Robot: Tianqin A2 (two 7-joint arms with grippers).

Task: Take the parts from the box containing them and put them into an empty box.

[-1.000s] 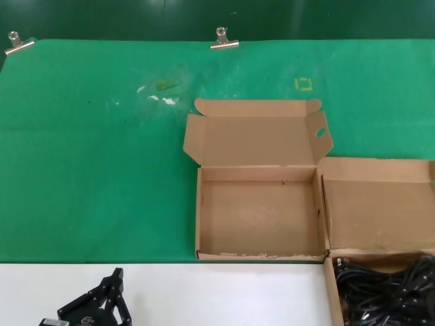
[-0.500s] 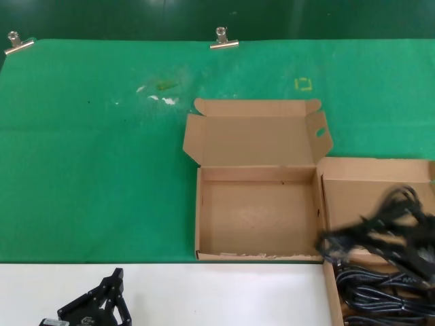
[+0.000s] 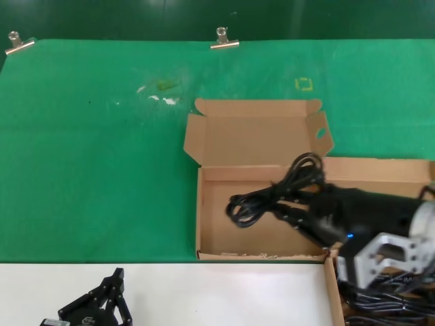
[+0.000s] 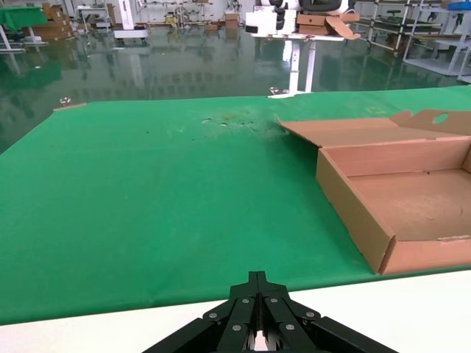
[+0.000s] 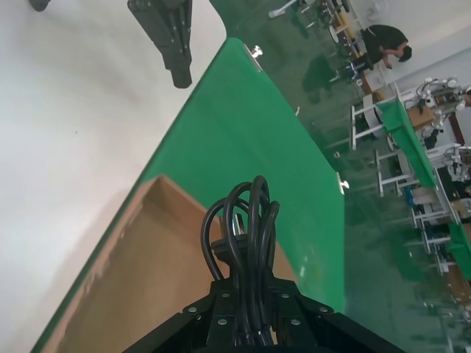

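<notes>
**Cable bundle carried over the empty box**

Over the open tray of the hole-flapped box, I hold one looped bundle of black power cable [image 3: 275, 193], my right gripper [image 3: 299, 216] clamped on its middle so the loops fan out ahead of the fingers; the right wrist view shows the same bundle [image 5: 243, 220] pinched between closed jaws. A second ago that bundle lay with the others in the plain-lidded brown cardboard box [image 3: 380, 176] at my right; half a second ago it was rising, and now it hangs above the shallow brown cardboard box with the round hole in its side flap [image 3: 204, 224], whose floor is bare. The remaining black cables [image 3: 387, 299] sit in the source box beneath my arm. I judge the carry nearly done: lowering and release come next, and the loops may snag the tray's wall. My left gripper [image 3: 112, 292] rests parked, fingers drawn together, on the white table edge [image 3: 204, 292] beside the green mat [image 3: 95, 170].
</notes>
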